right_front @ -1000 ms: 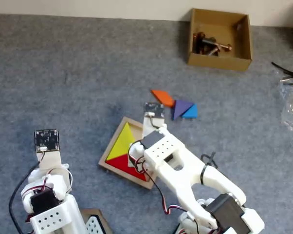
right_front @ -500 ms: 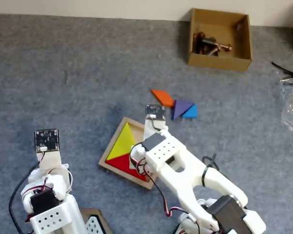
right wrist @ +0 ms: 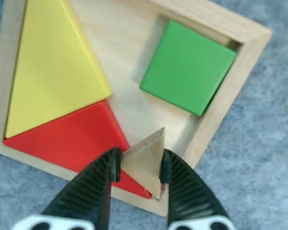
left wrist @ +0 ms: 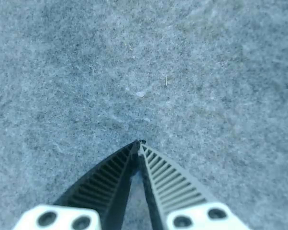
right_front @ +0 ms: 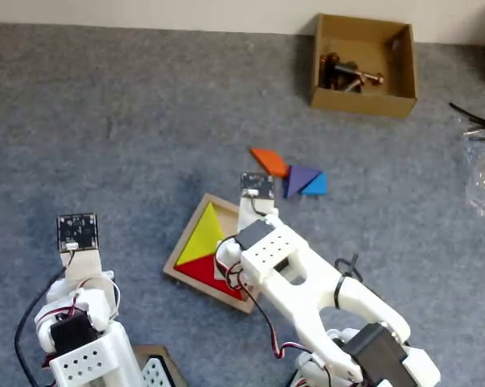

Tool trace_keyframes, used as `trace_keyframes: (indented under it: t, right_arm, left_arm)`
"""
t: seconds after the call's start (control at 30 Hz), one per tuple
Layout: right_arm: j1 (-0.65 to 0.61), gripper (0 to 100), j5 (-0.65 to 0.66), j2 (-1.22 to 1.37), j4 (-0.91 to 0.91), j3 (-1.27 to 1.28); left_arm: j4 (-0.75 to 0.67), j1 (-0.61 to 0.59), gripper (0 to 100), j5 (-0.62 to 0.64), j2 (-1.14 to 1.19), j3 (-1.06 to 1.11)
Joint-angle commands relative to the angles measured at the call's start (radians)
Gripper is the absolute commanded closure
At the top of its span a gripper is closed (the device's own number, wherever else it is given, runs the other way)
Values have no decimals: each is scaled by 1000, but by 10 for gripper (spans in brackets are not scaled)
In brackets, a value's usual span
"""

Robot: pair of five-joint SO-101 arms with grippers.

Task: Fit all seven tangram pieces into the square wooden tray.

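Wooden tray point(right wrist: 206, 17): holds yellow triangle point(right wrist: 53, 76), red triangle point(right wrist: 72, 139) and green square point(right wrist: 188, 67) — bare floor between the last two.
Wooden triangle point(right wrist: 146, 153): pinched over that bare wedge of the tray, against the red triangle's edge, tip toward the green square.
Right gripper point(right wrist: 140, 163): narrow, clamped on the wooden triangle; nearer arm.
Left gripper point(left wrist: 139, 146): jaws together, empty, over carpet point(left wrist: 134, 72) well apart from the tray.
Loose pieces: orange point(right_front: 269, 161), purple point(right_front: 300, 177), blue point(right_front: 315, 185) — beyond the tray's far corner.
Next, likely: straight down into the gap.

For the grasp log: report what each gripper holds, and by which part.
Right gripper: pale wooden triangle, pinched across two of its edges. Left gripper: shut, holding nothing.
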Motion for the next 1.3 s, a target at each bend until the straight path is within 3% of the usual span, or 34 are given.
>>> trace_keyframes:
  t: [0.0,0.67,0.93,1.27]
  right_arm:
    - [-12,988,-6,-33,-8,-2]
    - [-8,992,-8,-122,110,-99]
    - [-8,988,-6,-134,-97,48]
    - [-8,988,14,-134,-113,73]
  left_arm:
    - [9,15,995,9,-5,21]
    - [9,15,995,9,-5,21]
    - [9,15,995,9,-5,21]
    - [9,15,995,9,-5,21]
